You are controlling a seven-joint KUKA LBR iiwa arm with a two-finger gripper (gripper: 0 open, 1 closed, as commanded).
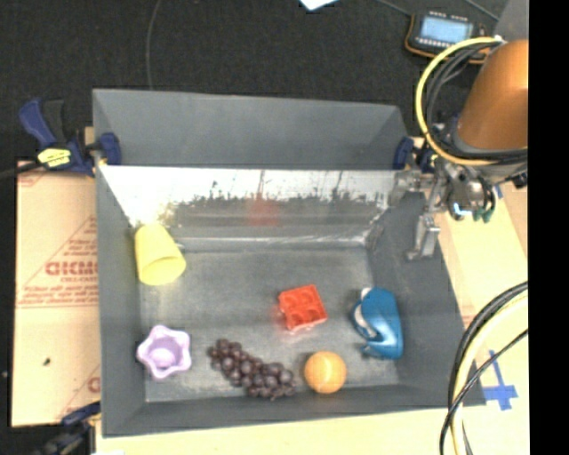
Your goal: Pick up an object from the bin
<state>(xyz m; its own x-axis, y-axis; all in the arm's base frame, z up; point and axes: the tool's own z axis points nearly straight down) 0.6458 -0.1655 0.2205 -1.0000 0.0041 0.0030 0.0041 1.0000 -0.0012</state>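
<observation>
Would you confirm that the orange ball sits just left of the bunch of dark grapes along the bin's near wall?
Not quite. The camera view shows the orange ball just right of the bunch of dark grapes, not left, along the bin's near wall.

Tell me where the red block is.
In the camera view, the red block lies near the middle of the bin, left of the blue object and above the orange ball.

Partly covered by cables: handheld screen device. Cut off at top edge: white scrap (316, 3). Cut off at right: orange arm cover (498, 89); cable loops (459, 360). Blurred: reddish smear (262, 211) on bin (267, 115) back wall. Kind unclear: blue lumpy item (380, 322), front right. Too small to make out: gripper (428, 235), by right wall.
</observation>
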